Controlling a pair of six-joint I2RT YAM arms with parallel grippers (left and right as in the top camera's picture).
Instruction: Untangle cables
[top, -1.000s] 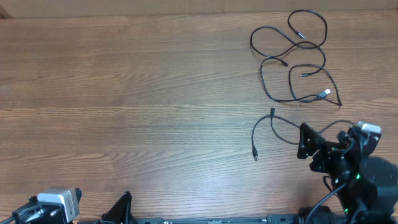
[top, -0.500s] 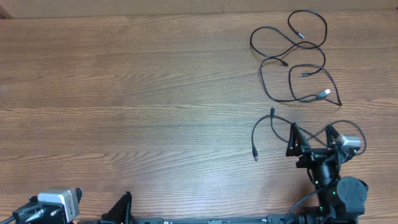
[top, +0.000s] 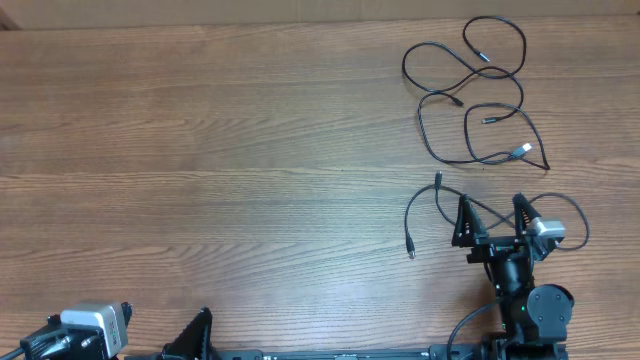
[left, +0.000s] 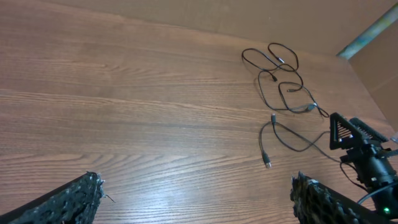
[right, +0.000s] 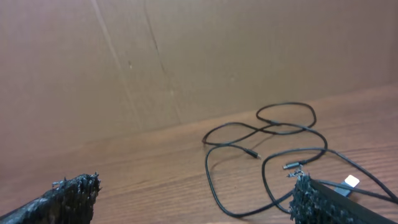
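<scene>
Cables (top: 457, 100), upper and centre right: thin, light, limp, likely to slip; best pinched near a plug. Right gripper (top: 490, 205) and left gripper (left: 196, 180): spread wide, empty.

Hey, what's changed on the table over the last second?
The right pincer swung left and turned toward the far side. Its open jaws now straddle the near cable as seen from overhead, and grasp nothing. The far cables and left arm stayed put.
</scene>
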